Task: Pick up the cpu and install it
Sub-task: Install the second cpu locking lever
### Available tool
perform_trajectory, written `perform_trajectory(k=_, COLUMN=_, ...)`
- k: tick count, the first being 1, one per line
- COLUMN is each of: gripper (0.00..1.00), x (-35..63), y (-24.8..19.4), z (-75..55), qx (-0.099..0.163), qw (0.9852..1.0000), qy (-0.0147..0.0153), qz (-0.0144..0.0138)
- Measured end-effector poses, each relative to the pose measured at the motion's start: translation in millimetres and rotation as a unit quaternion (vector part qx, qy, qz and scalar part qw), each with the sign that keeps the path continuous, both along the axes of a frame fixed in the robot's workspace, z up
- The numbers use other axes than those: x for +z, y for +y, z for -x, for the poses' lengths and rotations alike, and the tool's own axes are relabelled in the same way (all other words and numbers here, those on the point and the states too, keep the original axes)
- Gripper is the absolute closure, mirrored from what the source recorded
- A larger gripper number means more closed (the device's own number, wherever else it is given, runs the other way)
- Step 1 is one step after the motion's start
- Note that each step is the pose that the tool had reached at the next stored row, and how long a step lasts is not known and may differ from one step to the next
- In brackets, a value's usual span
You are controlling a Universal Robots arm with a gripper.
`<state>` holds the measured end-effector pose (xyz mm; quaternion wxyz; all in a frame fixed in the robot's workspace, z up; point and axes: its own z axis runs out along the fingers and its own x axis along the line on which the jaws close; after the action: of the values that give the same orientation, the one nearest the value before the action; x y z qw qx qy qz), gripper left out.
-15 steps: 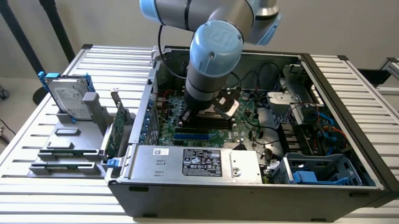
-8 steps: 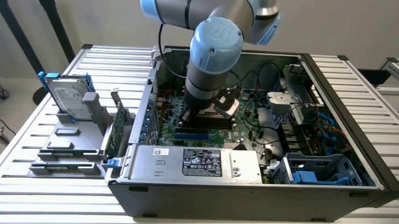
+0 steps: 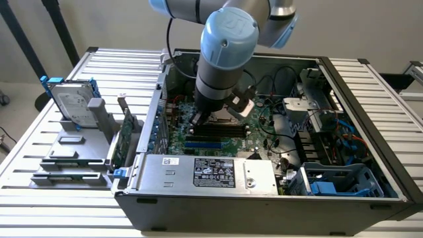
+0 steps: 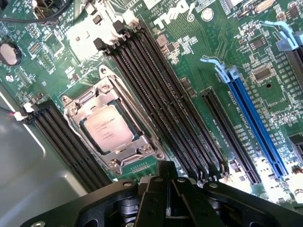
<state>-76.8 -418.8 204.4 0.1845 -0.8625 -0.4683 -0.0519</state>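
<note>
Status: the cpu [image 4: 108, 128] lies flat in the socket [image 4: 113, 127] on the motherboard [image 4: 199, 71], its dull silver top facing up and its edges inside the metal frame. Judged from that, placement is done or close to it. The frame appears to lie around the chip, but whether it is latched cannot be confirmed; no lever position can be read.

Gripper: the gripper [image 4: 168, 189] hangs above the board, apart from the chip, over the ends of the black memory slots [image 4: 161, 99] just beside the socket. Its fingers are pressed together and nothing is seen between them, so it holds nothing.

Surroundings: in the exterior view the arm [image 3: 221, 64] reaches down into the open case [image 3: 264, 198], which rests on the slatted tabletop [image 3: 39, 148]. A hard drive [image 3: 69, 104] in blue brackets stands upright on a rack on the exterior view's left, well apart from the work. A blue slot [image 4: 255, 123] runs beside the memory slots.

Hidden or unclear:
- In the exterior view the arm covers the socket, so the chip's seating cannot be cross-checked there.
- The gripper body is cut off at the wrist view's edge.
- Whether the chip's corners are keyed correctly cannot be told.
- Print on the chip is too small to read.
</note>
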Motion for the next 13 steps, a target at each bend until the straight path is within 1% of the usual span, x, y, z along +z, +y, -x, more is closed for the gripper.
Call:
perform_trajectory(k=2, gripper=0.89, x=0.7, y=2.2, z=2.2, qx=0.002, qw=1.0000, qy=0.0001, qz=0.0001)
perform_trajectory(k=7, gripper=0.89, x=2.4, y=11.3, z=7.0, qx=0.004, qw=1.0000, qy=0.0001, qz=0.0001)
perform_trajectory(k=8, gripper=0.89, x=2.4, y=12.0, z=7.1, qx=0.004, qw=1.0000, qy=0.0000, qz=0.0001)
perform_trajectory(k=13, gripper=0.89, x=2.4, y=12.1, z=7.1, qx=0.004, qw=1.0000, qy=0.0001, qz=0.0001)
